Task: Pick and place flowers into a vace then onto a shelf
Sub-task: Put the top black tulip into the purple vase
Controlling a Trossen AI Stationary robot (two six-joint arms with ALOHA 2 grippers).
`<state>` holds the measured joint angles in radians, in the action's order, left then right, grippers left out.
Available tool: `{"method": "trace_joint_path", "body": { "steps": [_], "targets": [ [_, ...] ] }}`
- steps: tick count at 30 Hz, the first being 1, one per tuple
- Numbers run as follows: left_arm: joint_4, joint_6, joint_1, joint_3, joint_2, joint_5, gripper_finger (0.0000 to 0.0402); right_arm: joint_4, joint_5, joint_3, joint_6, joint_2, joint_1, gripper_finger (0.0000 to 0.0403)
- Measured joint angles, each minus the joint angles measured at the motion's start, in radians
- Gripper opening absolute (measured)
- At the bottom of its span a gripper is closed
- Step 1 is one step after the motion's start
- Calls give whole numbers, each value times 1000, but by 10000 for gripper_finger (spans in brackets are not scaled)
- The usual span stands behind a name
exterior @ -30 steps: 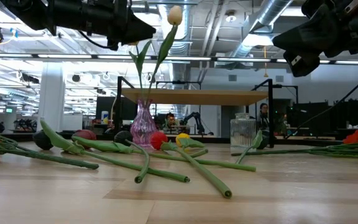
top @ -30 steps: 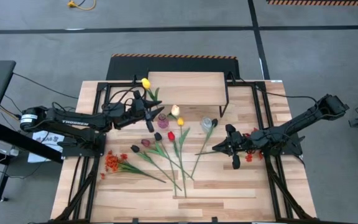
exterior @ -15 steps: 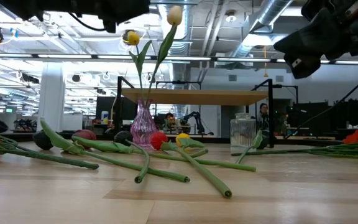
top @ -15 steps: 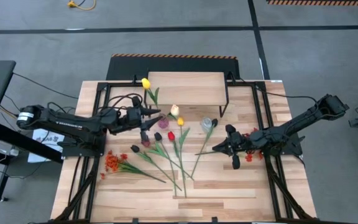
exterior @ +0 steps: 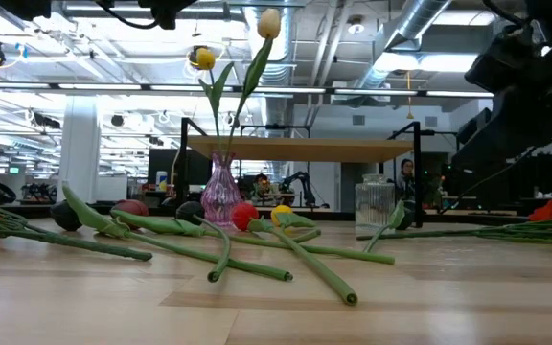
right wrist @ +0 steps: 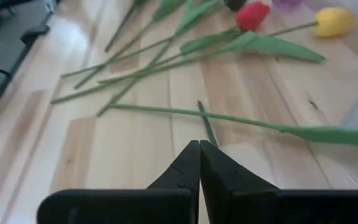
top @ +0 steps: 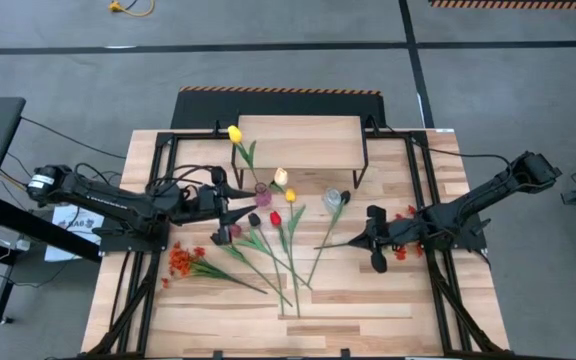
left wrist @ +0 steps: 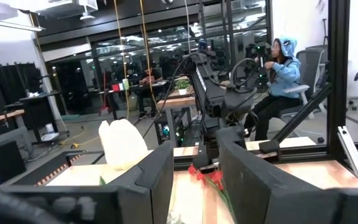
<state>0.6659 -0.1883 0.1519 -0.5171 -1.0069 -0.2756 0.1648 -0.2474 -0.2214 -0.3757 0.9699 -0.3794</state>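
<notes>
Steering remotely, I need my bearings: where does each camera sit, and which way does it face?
High: overhead, straight down on the table; both arms, left hand, right hand.
Low: table height, facing the shelf; arms overhead.
Left wrist: past open fingers toward the cream tulip.
Right wrist: past shut fingers onto stems.
High and low share the pink vase.

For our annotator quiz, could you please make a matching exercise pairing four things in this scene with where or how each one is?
Things:
1. pink vase
2. clear vase
3. right gripper
4. orange-red spray

States:
A. shut, empty, above loose stems
B. lying on the table near the left arm
C. upright, holding two tulips
D. upright, with no flower standing in it

Pairs: 1-C, 2-D, 3-A, 4-B
</notes>
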Motion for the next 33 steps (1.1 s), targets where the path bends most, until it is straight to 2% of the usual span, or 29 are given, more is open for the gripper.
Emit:
{"method": "trace_joint_path", "body": {
  "steps": [9, 15, 21, 26, 33],
  "targets": [
    [6, 0, 6, 0, 0, 6, 122, 22, -74, 0, -48, 0, 1, 1],
    [6, 0, 6, 0, 0, 6, 122, 95, -200, 0, -283, 0, 2, 1],
    [6, 0, 6, 0, 0, 7, 122, 128, -226, 0, -497, 0, 2, 1],
    [6, 0, 6, 0, 0, 8, 122, 123, -222, 0, -512, 0, 2, 1],
    [6, 0, 6, 1, 0, 8, 122, 93, -225, 0, -401, 0, 57, 1]
  ]
}}
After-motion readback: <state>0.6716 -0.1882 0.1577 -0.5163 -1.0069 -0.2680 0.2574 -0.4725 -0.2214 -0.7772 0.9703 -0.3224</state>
